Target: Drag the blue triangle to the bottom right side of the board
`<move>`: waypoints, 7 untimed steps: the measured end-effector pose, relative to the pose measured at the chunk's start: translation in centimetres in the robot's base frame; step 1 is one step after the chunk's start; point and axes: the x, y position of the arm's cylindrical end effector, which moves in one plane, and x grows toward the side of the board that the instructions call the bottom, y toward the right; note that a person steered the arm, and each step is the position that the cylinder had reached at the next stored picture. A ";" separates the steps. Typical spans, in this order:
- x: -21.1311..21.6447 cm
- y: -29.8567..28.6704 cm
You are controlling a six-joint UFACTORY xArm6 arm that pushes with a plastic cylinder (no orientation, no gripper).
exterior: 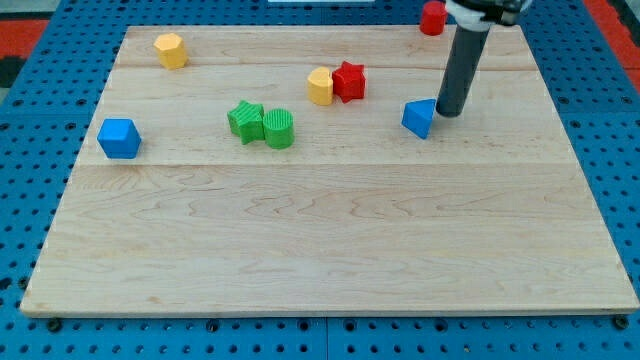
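My tip (pixel 449 112) sits just right of the small blue triangle block (pixel 419 117), touching or nearly so, upper right of the pale wooden board (pixel 330 250). No jaws, just a rod. Red star block (pixel 349 81) & yellow block (pixel 320 87) lie to view's left.

My tip (pixel 449 112) stands just beside the blue triangular block (pixel 419 118), on its right in the view, in the upper right part of the wooden worktop (pixel 330 250). To the view's left, the red star-shaped block (pixel 349 81) touches the yellow rounded block (pixel 320 87). Farther left and lower, the green star-shaped block (pixel 245 121) touches the green cylindrical block (pixel 279 128). The blue cube block (pixel 119 138) lies near the left edge, the yellow hexagonal block (pixel 171 50) at upper left, the red block (pixel 432 18) at the top edge.
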 end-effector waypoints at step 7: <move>7.8 -10.7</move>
